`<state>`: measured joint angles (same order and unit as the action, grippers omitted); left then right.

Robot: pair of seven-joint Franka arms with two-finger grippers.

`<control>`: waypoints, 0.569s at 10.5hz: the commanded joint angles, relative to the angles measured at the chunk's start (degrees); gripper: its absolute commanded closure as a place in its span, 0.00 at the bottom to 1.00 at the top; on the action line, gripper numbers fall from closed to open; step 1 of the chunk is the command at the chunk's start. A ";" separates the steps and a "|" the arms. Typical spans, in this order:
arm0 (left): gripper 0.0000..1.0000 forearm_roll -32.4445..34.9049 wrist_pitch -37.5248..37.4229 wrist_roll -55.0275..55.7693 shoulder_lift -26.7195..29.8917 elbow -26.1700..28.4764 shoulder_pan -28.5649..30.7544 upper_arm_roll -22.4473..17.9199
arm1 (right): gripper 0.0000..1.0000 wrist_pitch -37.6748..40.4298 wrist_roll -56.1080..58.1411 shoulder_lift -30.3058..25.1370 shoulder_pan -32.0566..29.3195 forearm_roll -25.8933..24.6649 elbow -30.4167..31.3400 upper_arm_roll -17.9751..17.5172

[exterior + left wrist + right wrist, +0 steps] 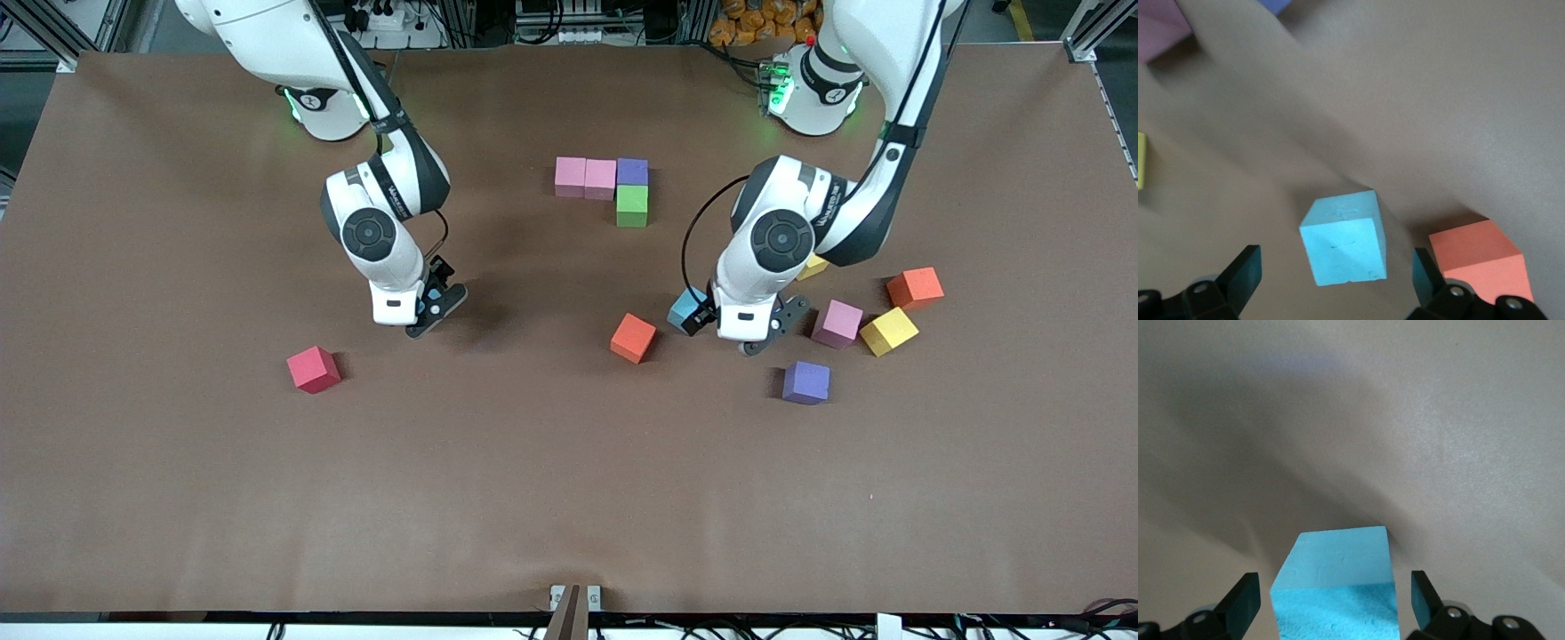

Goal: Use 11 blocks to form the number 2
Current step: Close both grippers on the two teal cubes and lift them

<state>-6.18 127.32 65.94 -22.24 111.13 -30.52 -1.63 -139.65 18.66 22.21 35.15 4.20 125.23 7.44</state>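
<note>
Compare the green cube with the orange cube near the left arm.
The green cube sits squared against the purple cube in the started figure; the orange cube lies loose, nearer the front camera. Green is aligned with the row of pink cubes; orange sits rotated. Both look like equal-sized matte cubes flat on the table.

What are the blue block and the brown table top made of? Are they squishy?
The blue block looks like soft foam: its matte face shows tiny dents and nicks, and its edges are slightly rounded. So probably a bit squishy. The table seems covered with a dull brown paper or felt sheet, with a faint sheen; which one is unclear.
</note>
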 commanded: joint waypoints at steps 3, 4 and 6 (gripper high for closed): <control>0.00 -1.29 5.56 4.72 -2.55 1.45 -1.82 -0.22 | 0.00 -0.71 0.41 -1.90 0.18 -0.51 2.12 0.03; 0.00 -1.29 5.74 4.72 -3.07 1.72 -1.82 -0.22 | 0.00 -0.63 0.41 -1.90 0.18 -0.51 2.12 0.03; 0.00 -1.29 6.88 5.77 -3.86 1.90 -2.17 -0.22 | 0.00 -0.71 0.41 -1.90 0.18 -0.51 2.12 0.03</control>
<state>-6.32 132.81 70.27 -25.94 112.36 -31.99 -1.59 -139.70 18.66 22.20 35.15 4.20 125.49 7.43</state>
